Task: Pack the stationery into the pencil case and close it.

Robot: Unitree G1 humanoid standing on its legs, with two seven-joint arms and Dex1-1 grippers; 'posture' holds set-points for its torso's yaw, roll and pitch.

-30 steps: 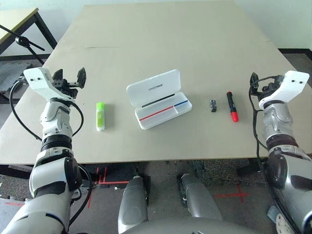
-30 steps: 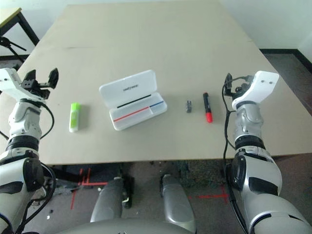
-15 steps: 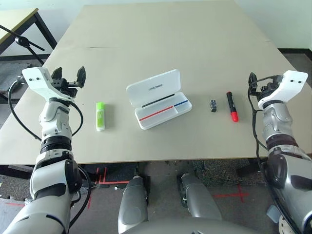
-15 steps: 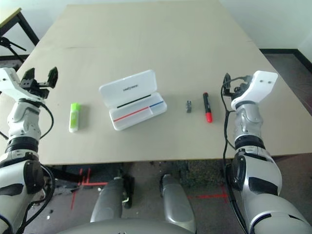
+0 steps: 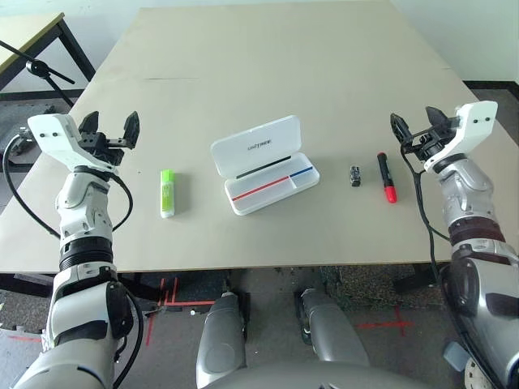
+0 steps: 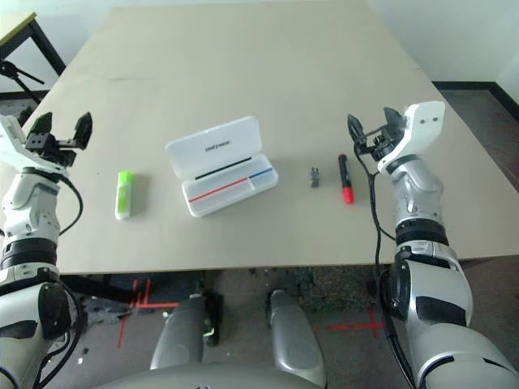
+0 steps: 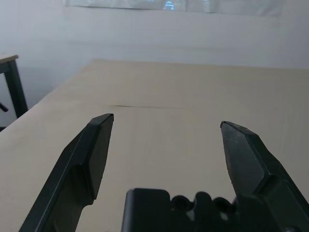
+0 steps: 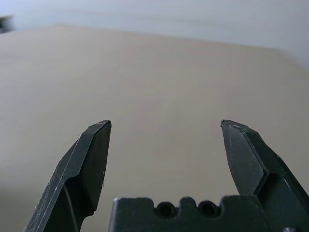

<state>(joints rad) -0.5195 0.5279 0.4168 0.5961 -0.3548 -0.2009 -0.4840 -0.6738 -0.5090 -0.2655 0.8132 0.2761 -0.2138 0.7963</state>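
White pencil case (image 5: 263,164) lid up, red, blue stripes inside; left gripper (image 5: 108,130), right gripper (image 5: 415,125) spread, empty.

Silver forearms (image 5: 83,212), white wrists (black cables).

open pencil case (image 6: 223,164) between tube (image 6: 123,194) and marker (image 6: 345,178)

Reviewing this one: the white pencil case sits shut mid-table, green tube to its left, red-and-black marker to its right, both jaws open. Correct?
Not quite. The left eye view shows the pencil case lying open, lid folded back and its red and blue stripes exposed. The rest stands: green tube to its left, marker to its right, and the left gripper and right gripper both with jaws open.
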